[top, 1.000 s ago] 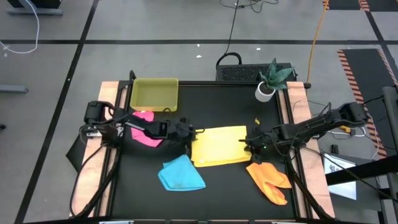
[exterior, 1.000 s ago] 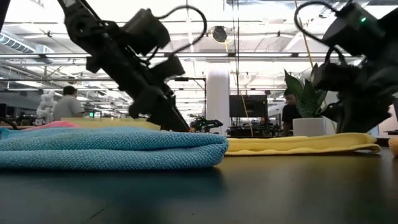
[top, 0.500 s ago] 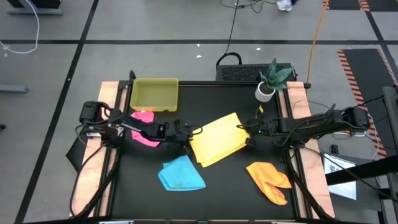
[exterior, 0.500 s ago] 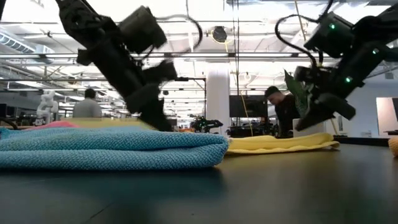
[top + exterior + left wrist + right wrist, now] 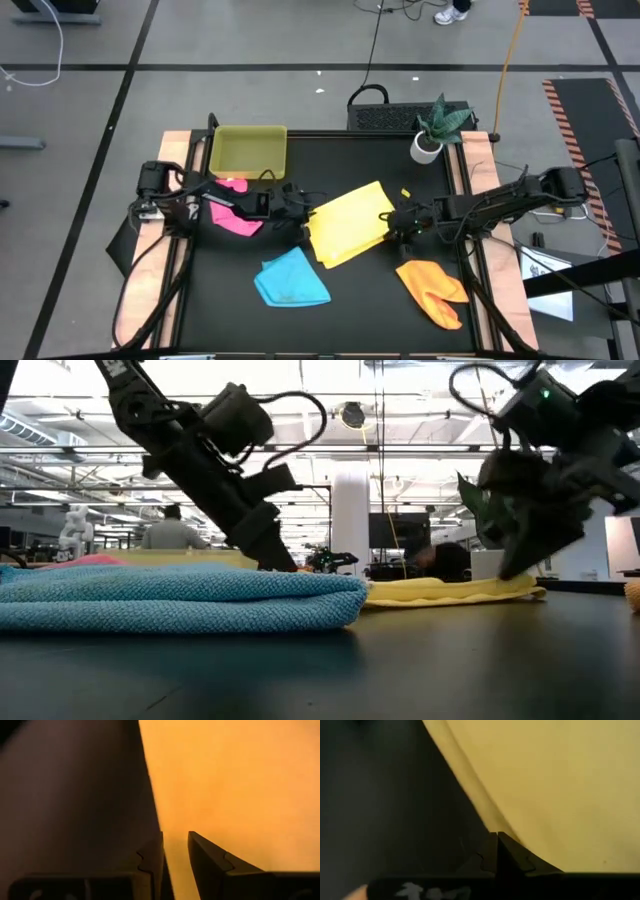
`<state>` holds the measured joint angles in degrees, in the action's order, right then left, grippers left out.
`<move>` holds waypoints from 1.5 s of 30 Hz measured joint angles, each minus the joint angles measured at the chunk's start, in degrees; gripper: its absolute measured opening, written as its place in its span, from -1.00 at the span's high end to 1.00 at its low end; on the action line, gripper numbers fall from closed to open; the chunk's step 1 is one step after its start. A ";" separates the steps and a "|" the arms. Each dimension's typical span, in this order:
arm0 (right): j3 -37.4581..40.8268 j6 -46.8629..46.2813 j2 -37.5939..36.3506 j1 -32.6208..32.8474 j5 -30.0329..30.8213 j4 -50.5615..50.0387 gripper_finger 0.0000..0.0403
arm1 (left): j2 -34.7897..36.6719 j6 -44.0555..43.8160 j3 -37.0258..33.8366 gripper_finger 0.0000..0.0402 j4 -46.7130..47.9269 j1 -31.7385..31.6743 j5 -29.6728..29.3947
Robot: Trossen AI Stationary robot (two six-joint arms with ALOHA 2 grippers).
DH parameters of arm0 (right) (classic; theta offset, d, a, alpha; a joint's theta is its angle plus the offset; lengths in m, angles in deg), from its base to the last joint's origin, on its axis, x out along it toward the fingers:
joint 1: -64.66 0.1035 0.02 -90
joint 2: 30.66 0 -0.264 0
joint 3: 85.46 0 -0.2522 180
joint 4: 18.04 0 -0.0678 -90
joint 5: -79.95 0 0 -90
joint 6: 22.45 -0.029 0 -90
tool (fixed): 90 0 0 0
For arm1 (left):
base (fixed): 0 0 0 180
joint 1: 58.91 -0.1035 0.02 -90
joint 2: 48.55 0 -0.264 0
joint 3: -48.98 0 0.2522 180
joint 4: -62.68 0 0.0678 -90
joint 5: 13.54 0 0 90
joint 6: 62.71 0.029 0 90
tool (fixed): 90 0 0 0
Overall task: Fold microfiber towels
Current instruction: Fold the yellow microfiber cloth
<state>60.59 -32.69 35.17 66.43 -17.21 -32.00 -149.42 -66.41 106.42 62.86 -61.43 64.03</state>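
Yellow towel (image 5: 347, 221) pinched by R claw only; 4 towels total, 1 tray (image 5: 248, 151).

Four towels on the dark bench (image 5: 360, 290), all soft microfiber.

Yellow towel (image 5: 350, 222): mid-bench, laid flat, roughly square but skewed w/ corners pointing off-axis; looks doubled over, folded edge visible in low view (image 5: 450, 592). Fills most of both wrist views.

Pink towel (image 5: 236, 216): left side, crumpled, partly hidden under the left arm; only a sliver shows in low view.

Sky blue towel (image 5: 290, 279): front-left of the yellow one, just beside it, loosely folded into a thick pad; closest to low cam (image 5: 180, 598), rounded fold at its right end.

Orange towel (image 5: 433, 288): front-right, rumpled, two lobes, apart from the others.
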 joint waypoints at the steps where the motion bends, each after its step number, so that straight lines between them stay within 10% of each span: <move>1: 0.12 0.08 0.77 -0.05 1.00 -0.16 0.98 | -0.12 -0.61 -0.05 0.54 1.96 -0.23 0.35; 10: -0.15 6.19 -0.36 -4.85 30.86 -0.95 0.98 | 1.57 -13.77 0.01 0.54 11.78 6.72 0.21; 16: -0.17 8.35 -5.49 -6.13 33.92 -1.81 0.98 | 2.57 -14.62 -0.13 0.54 5.78 12.97 -4.61; 24: -0.17 -0.41 -6.38 -2.66 8.74 7.19 0.98 | 2.55 -9.13 -0.11 0.54 -3.06 10.35 -6.47; 35: -0.82 -0.70 12.15 1.01 6.86 30.14 0.98 | -0.74 -6.95 -0.30 0.54 -3.37 2.91 -3.12; 45: -9.16 -0.32 22.75 1.01 -3.46 23.91 0.98 | -2.75 -8.96 -0.17 0.54 -1.74 2.71 -3.31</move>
<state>51.42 -33.01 57.91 67.44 -20.67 -8.09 -152.17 -75.37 106.25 61.13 -58.72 60.72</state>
